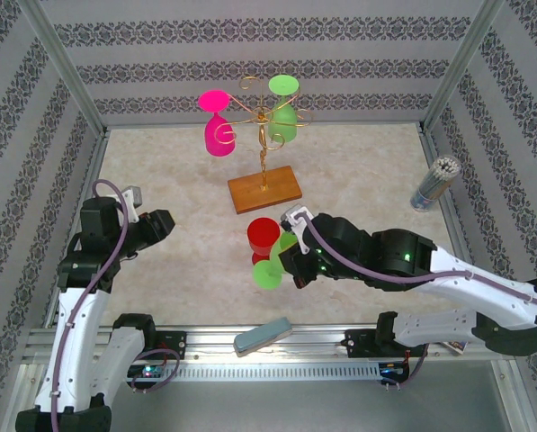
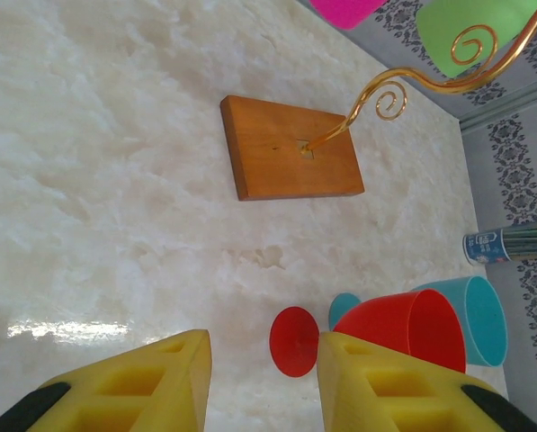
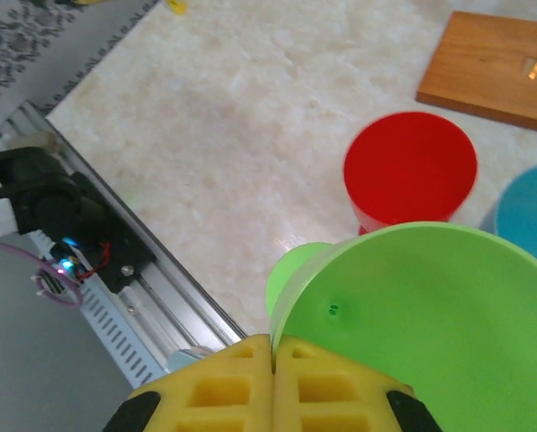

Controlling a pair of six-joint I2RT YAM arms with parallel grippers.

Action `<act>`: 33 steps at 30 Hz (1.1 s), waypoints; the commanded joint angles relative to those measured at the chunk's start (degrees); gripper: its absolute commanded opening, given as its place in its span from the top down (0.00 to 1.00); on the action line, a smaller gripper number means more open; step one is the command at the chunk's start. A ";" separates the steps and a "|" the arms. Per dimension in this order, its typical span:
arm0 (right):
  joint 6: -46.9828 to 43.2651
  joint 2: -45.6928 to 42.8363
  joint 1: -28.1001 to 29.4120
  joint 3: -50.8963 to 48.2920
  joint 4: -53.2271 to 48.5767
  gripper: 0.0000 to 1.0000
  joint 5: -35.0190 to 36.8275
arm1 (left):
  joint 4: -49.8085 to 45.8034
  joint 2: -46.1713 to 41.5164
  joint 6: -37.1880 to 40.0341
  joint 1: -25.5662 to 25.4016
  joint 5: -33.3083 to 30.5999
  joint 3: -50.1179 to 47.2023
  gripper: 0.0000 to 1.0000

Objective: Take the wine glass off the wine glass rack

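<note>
At the tip of the right gripper point(image 3: 272, 355), whose pads are pressed together, a green wine glass point(image 3: 412, 306) sits pinched by the rim of its bowl. It is tilted so that we look straight into it, with its foot pointing away from the fingers. Just beyond it stand 1 red glass point(image 3: 410, 166) and, to that one's right in the wrist view, 1 blue glass point(image 3: 531, 211), both upright on the table point(image 1: 160, 162). Farther ahead is the wine glass rack point(image 1: 264, 191), where 2 more hang: a pink glass point(image 1: 217, 126) and a hanging green glass point(image 1: 284, 112). We judge the held glass to be clear of the rack, so the step in hand is setting it down. The next move calls for turning the wrist until the foot faces the table. Then we would lower it onto bare marble short of the red glass, and only then part the jaws. The left gripper point(image 2: 264, 360), narrowly parted and holding nothing, hangs well off to the left.
</note>
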 commanded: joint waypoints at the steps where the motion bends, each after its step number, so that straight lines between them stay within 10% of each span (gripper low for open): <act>1: 3.89 -1.10 1.50 -1.97 -2.67 1.00 5.48 | -0.02 0.00 2.30 0.81 -0.02 -0.29 0.63; 33: 7.49 8.32 2.90 -12.54 3.21 1.00 14.15 | 0.66 4.12 5.57 0.81 -3.55 1.42 0.63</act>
